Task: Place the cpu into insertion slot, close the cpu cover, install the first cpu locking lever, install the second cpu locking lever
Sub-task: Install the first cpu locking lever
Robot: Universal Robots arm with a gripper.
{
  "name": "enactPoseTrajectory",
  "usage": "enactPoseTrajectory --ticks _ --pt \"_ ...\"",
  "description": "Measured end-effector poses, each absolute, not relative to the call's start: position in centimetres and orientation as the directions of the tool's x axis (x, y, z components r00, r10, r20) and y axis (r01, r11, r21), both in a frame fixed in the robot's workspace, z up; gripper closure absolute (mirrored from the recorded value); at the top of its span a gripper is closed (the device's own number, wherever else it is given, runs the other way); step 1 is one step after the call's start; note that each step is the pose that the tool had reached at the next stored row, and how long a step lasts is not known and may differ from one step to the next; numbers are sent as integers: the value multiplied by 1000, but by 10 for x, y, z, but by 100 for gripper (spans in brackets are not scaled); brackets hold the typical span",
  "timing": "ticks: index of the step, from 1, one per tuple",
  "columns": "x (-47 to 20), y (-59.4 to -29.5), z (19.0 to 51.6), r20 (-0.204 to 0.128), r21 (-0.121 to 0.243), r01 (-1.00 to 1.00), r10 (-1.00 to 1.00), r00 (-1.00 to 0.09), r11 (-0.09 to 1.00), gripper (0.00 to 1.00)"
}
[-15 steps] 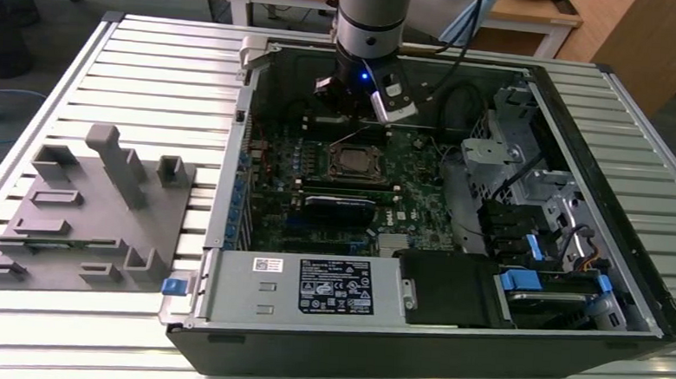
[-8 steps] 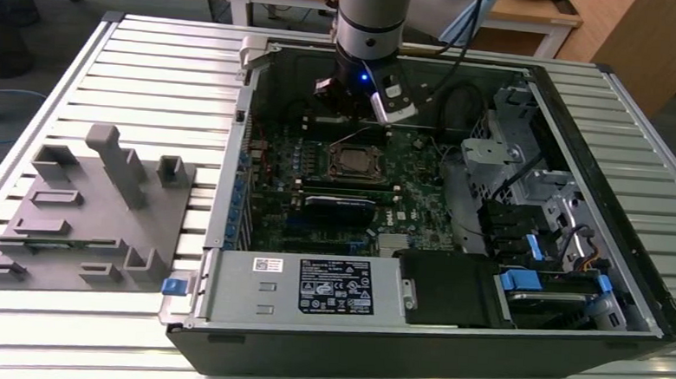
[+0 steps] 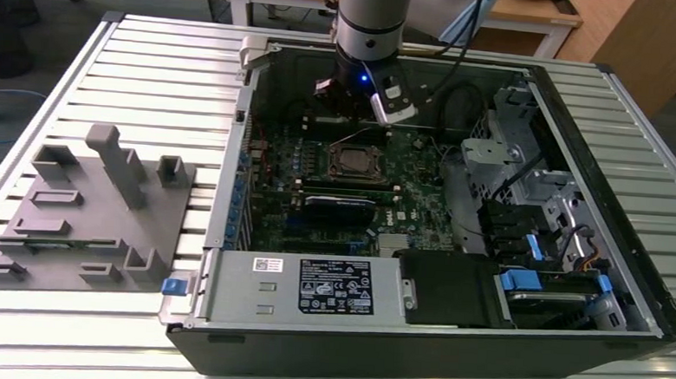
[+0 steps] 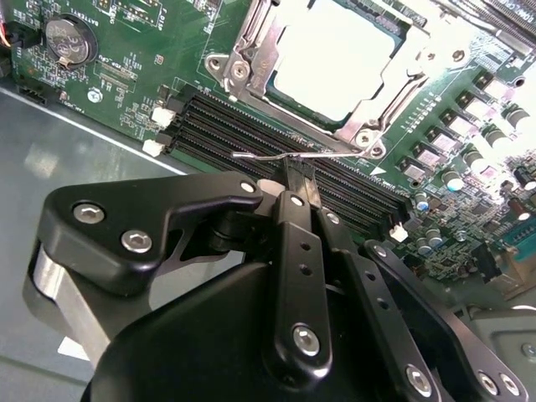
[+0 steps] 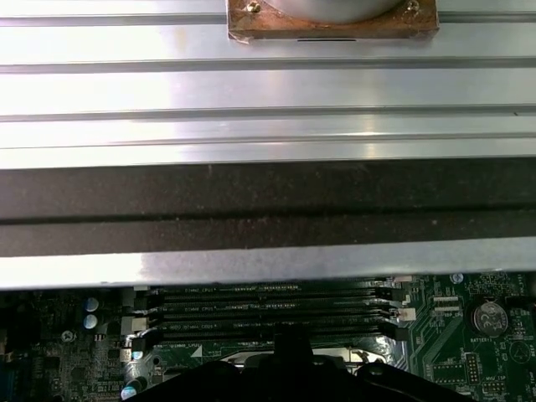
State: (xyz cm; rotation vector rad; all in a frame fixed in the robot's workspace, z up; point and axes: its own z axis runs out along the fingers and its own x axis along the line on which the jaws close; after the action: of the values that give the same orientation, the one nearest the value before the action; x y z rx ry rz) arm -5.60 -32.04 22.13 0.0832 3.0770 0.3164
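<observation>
The cpu [image 4: 335, 59] lies flat in the insertion slot [image 3: 352, 160] on the green board, its silver top bright in the second wrist view. The cpu cover [image 4: 248, 52], a silver frame, lies down around it. A thin wire locking lever [image 4: 260, 156] runs along the socket's edge, over the black memory slots. My gripper [image 4: 295, 172] is shut, and its tip touches the middle of this wire. In the exterior view the gripper [image 3: 358, 112] hangs inside the case just behind the socket. In the first wrist view the gripper [image 5: 293, 356] shows as a dark shape.
The open computer case [image 3: 611, 282] lies on a slatted metal table [image 3: 148, 58]. Memory slots [image 5: 268, 310] and a coin battery [image 5: 486, 318] sit near the socket. A drive cage [image 3: 496, 159] and cables stand at the exterior view's right. A grey fixture [image 3: 82, 219] sits at its left.
</observation>
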Motion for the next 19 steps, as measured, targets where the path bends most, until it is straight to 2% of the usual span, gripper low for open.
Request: enactPoseTrajectory --ticks 19 --pt "-55 -322 218 -42 202 48 58 -997 978 89"
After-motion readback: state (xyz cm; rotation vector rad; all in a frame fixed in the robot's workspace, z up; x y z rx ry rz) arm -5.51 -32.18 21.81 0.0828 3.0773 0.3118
